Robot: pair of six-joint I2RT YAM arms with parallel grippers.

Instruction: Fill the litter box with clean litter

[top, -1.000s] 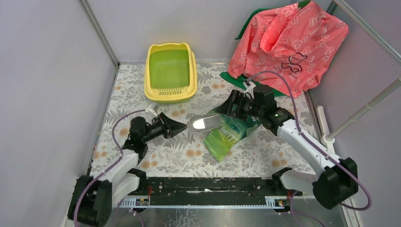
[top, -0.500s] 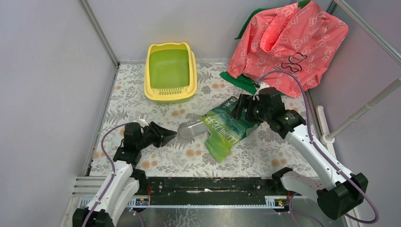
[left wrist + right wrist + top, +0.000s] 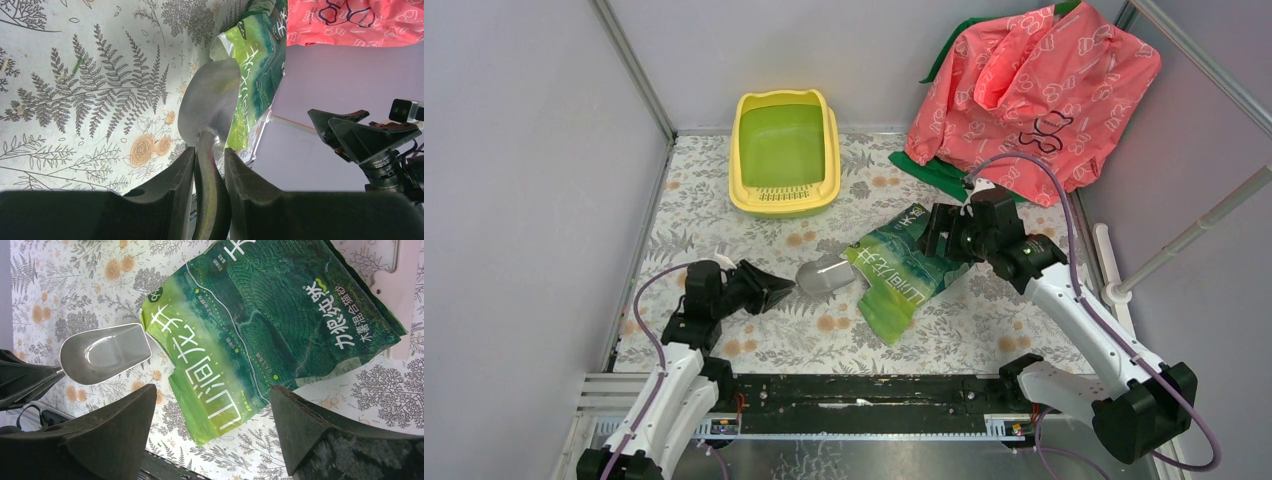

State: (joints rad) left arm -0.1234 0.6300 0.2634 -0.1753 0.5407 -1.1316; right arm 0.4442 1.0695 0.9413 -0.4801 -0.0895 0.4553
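Note:
The yellow litter box (image 3: 740, 192) stands at the back left, its green inside bare; no litter granules show in any view. My left gripper (image 3: 776, 287) is shut on the handle of an empty metal scoop (image 3: 824, 276), whose bowl lies low just left of the glossy green bag (image 3: 899, 272). In the left wrist view the gripper (image 3: 209, 152) clamps the handle, with the scoop bowl (image 3: 210, 97) ahead touching the bag (image 3: 256, 65). My right gripper (image 3: 940, 232) is open above the bag's far end. In the right wrist view it (image 3: 212, 388) is spread over the bag (image 3: 260, 325), with the scoop (image 3: 102, 352) at the left.
A pink printed plastic bag (image 3: 1034, 90) is heaped on green cloth (image 3: 929, 170) at the back right. Grey walls close in the floral mat (image 3: 694, 200) at left, back and right. A white pole (image 3: 1194, 235) leans at the right.
My left arm has pulled back toward the near left, drawing the scoop out from beside the bag's mouth. My right gripper has shifted right, uncovering the bag's upper part.

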